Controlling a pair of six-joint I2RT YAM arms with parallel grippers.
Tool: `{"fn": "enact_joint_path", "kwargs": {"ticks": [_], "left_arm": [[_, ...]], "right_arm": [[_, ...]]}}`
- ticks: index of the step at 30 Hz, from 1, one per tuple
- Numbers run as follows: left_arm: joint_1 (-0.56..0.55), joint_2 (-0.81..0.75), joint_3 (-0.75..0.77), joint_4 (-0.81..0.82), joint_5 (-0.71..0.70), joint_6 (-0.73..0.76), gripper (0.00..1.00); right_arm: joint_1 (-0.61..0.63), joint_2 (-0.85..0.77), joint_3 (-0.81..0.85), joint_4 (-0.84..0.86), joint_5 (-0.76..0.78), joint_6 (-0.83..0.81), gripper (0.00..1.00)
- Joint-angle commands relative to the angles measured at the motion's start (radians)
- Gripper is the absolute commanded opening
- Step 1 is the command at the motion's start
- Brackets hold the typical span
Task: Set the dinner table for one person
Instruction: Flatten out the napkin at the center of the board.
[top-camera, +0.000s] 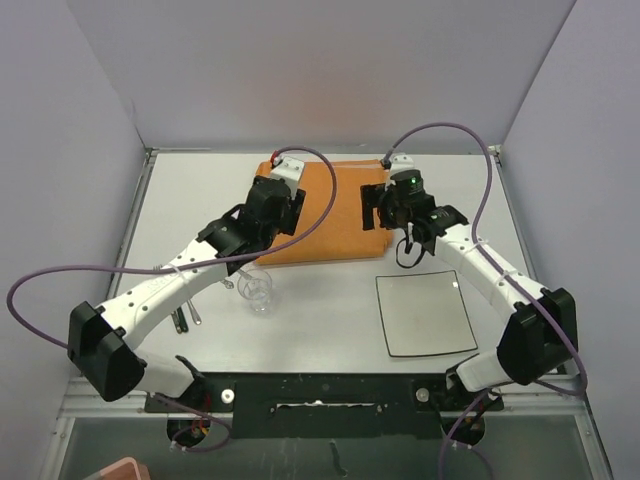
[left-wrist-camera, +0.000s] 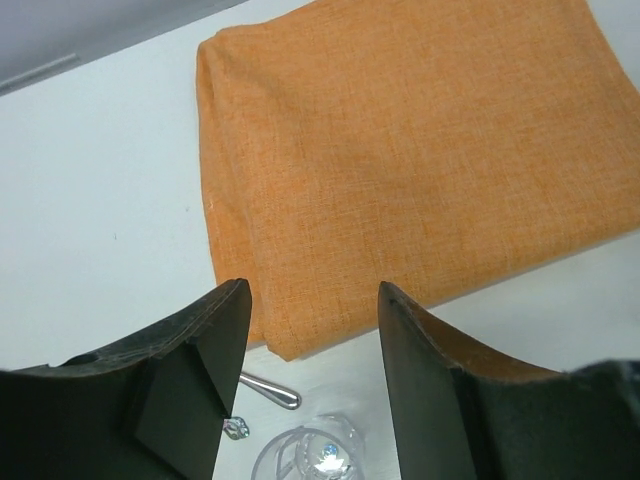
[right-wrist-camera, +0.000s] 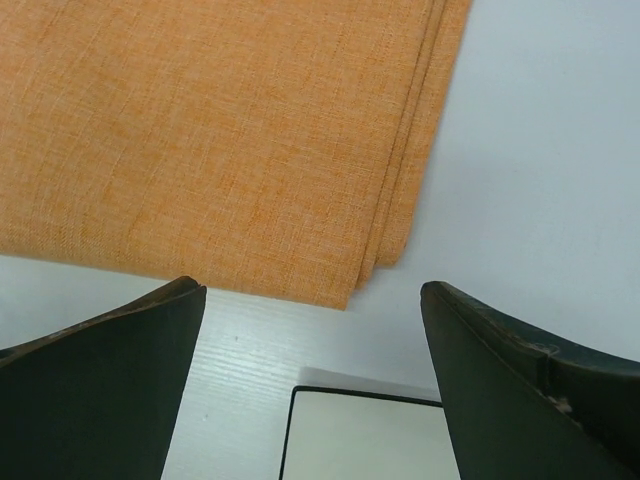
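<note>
Two spread grippers (left-wrist-camera: 312, 288) (right-wrist-camera: 312, 288) hover above the dinner table (top-camera: 320, 315).

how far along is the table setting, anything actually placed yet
Early on. Nothing looks placed: the orange mat lies folded toward the far side of the dinner table, with nothing on it. In hand: the left gripper and right gripper hover open above its near corners, holding nothing. Left: spreading the mat, then moving the square plate, glass and cutlery, which sit apart near the arms.

Folded cloth mat (top-camera: 335, 218) far-centre on dinner table (top-camera: 330, 315), square plate (top-camera: 425, 313) near-right, glass (top-camera: 257, 290) near-left, cutlery (top-camera: 183, 320) left of glass by my left arm (top-camera: 165, 288)
</note>
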Motion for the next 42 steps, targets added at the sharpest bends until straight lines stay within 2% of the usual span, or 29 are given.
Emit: {"fn": "enact_joint_path", "kwargs": {"ticks": [1, 5, 10, 14, 20, 27, 32, 42], "left_arm": [[0.075, 0.064, 0.083, -0.058, 0.042, -0.13, 0.52], [0.136, 0.127, 0.121, -0.126, 0.062, -0.204, 0.51], [0.22, 0.279, 0.247, -0.335, 0.146, -0.294, 0.45], [0.234, 0.385, 0.327, -0.44, 0.205, -0.311, 0.43], [0.233, 0.425, 0.32, -0.46, 0.279, -0.324, 0.42], [0.241, 0.517, 0.368, -0.534, 0.242, -0.332, 0.41], [0.284, 0.563, 0.376, -0.544, 0.257, -0.366, 0.41], [0.302, 0.617, 0.398, -0.551, 0.237, -0.368, 0.41]], "right_arm": [[-0.005, 0.048, 0.092, -0.059, 0.068, 0.065, 0.93], [-0.034, 0.15, 0.166, -0.146, 0.08, 0.124, 0.94], [-0.067, 0.245, 0.244, -0.234, 0.067, 0.186, 0.94], [-0.099, 0.325, 0.317, -0.336, 0.047, 0.239, 0.94], [-0.126, 0.372, 0.352, -0.369, 0.011, 0.248, 0.93], [-0.13, 0.443, 0.407, -0.422, -0.032, 0.233, 0.92], [-0.129, 0.496, 0.437, -0.448, -0.068, 0.225, 0.88], [-0.128, 0.555, 0.45, -0.47, -0.109, 0.209, 0.85]]}}
